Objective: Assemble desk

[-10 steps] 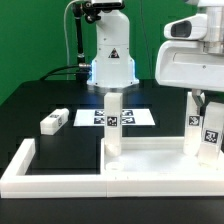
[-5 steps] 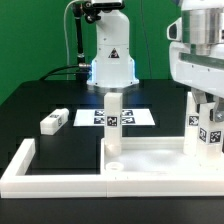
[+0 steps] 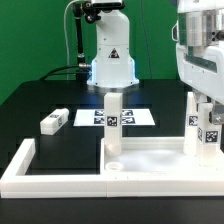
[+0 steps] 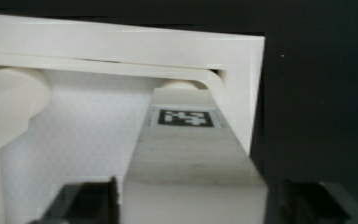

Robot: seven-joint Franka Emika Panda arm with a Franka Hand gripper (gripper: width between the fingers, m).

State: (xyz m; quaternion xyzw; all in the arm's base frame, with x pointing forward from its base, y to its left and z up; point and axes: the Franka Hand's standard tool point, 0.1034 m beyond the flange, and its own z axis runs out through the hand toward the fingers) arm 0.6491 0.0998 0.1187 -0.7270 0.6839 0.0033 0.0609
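Black table (image 3: 40,95) surrounds the desk (image 3: 150,160); wrist view shows the tool (image 4: 194,205) spread astride a leg (image 4: 190,150).

Item one: the marker board (image 3: 140,116), a thin flat white sheet printed with black-and-white square tags, lying flat and taken here as the landmark. Item two: a matte black work table (image 3: 40,105), carrying the marker board and spreading out from it on every side. A pale bluish sheen lies on the black surface just behind the marker board. Item three: a plain green backdrop wall (image 3: 30,30), standing behind the marker board and filling the exterior view above the table's far edge. Item four: a low white angular border fence (image 3: 22,160), resting on the table nearer the camera than the marker board, turning a corner on the exterior view's left. Lighting: bright and even, with soft shadows.
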